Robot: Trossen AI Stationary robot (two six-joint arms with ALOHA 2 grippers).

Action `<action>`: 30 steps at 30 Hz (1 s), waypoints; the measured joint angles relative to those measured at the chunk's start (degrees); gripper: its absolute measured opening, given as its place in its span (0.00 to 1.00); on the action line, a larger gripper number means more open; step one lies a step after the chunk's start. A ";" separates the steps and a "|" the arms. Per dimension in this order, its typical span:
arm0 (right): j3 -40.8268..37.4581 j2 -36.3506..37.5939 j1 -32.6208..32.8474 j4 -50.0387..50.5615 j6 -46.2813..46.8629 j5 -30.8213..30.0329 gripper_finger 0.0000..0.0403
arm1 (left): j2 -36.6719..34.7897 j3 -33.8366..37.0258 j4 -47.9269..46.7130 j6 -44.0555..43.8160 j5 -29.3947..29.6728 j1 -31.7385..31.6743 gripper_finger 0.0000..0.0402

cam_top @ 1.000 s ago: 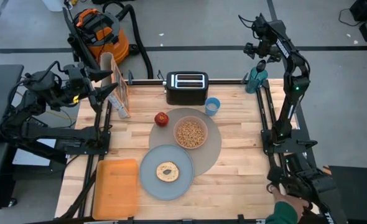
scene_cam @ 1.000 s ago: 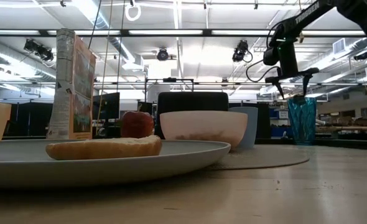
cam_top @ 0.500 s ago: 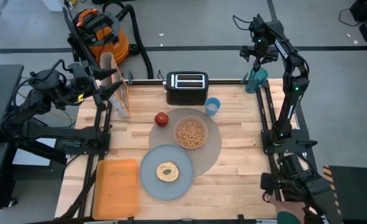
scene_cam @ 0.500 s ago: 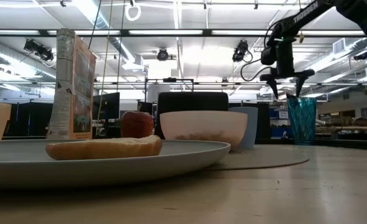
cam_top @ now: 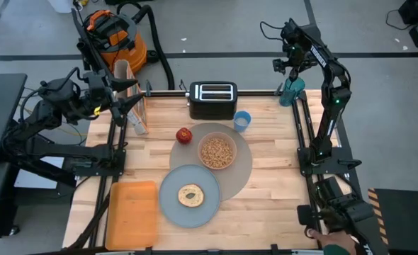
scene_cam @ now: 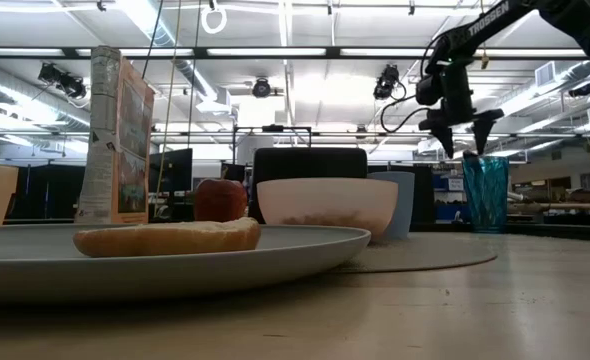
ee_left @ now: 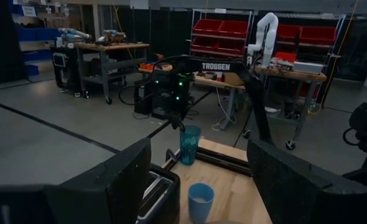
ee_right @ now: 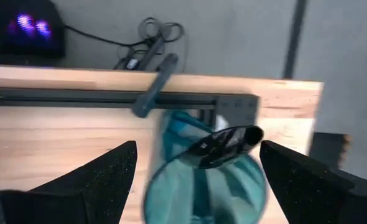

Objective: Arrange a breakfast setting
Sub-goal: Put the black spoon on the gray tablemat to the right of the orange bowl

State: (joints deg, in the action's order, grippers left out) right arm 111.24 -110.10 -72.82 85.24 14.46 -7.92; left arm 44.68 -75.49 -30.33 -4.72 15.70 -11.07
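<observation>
The grey-brown mat [cam_top: 241,173] lies mid-table with the pink bowl [cam_top: 217,151] of cereal on it. The grey plate [cam_top: 173,205] overlaps the mat's near left edge. The red apple [cam_top: 184,134] sits at the mat's far left edge, and the blue cup [cam_top: 242,120] stands at its far edge. The metal spoon [ee_right: 224,146] stands in a teal glass [cam_top: 290,91] at the far right corner, leaning on its rim. My right gripper [cam_top: 291,65] hangs open just above that glass. My left gripper [cam_top: 127,106] is open beside the cereal box [cam_top: 134,99].
A black toaster [cam_top: 212,99] stands at the far edge. An orange tray [cam_top: 132,214] lies at the near left. A bagel half [cam_top: 190,195] lies on the plate. A person's hand [cam_top: 331,249] shows at the near right, off the table.
My right gripper has stayed just above the teal glass and shifted slightly toward the table's left edge. My left arm has edged a little toward the table. The person's hand at the near right has drawn back.
</observation>
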 joint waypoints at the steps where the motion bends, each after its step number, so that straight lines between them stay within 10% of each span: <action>1: 0.00 -0.10 -0.29 0.06 0.09 0.93 0.86 | -0.04 0.01 0.02 -0.49 0.00 0.00 0.68; 18: -1.81 -0.39 -2.37 -1.33 -1.06 5.04 0.85 | -0.05 0.00 1.36 -0.62 0.00 0.01 0.68; 30: -1.84 -0.42 -2.75 -2.50 -1.83 5.02 0.58 | -0.08 0.00 1.36 -0.60 0.00 0.02 0.68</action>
State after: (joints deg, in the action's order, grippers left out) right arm 109.40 -110.52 -75.57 82.74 12.63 -2.90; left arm 44.60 -75.49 -28.97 -5.32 15.70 -11.05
